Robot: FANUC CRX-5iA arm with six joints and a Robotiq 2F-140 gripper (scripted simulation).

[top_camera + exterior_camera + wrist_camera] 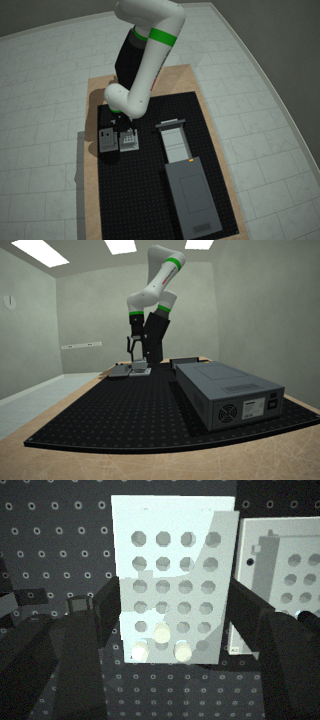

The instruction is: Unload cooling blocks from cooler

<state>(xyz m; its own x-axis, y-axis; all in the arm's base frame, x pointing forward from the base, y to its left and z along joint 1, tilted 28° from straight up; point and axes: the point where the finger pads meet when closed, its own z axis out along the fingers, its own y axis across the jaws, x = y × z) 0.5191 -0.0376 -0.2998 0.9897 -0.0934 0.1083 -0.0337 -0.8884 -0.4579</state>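
Note:
My gripper [126,133] [139,360] [172,592] is shut on the white-capped cooling block [139,365] [172,575], held level just above slot D1 [136,145] [147,372]. A gap shows beneath it in the exterior view. Three white-capped tubes [161,632] stand in its bores. The black-capped cooling block [107,137] [120,368] [300,547] sits on slot D2 [108,150] [117,375] [244,545], its black caps [102,134] in its bores. The cooler COLD [195,193] [219,379] has its drawer [175,140] open and empty; its lamp [191,160] [206,361] glows orange.
The drawer front [170,125] [184,359] stands out to the right of D1. The two slots lie side by side near the left edge of the black perforated board [134,186] [116,415], on a wooden table [91,180] [155,464].

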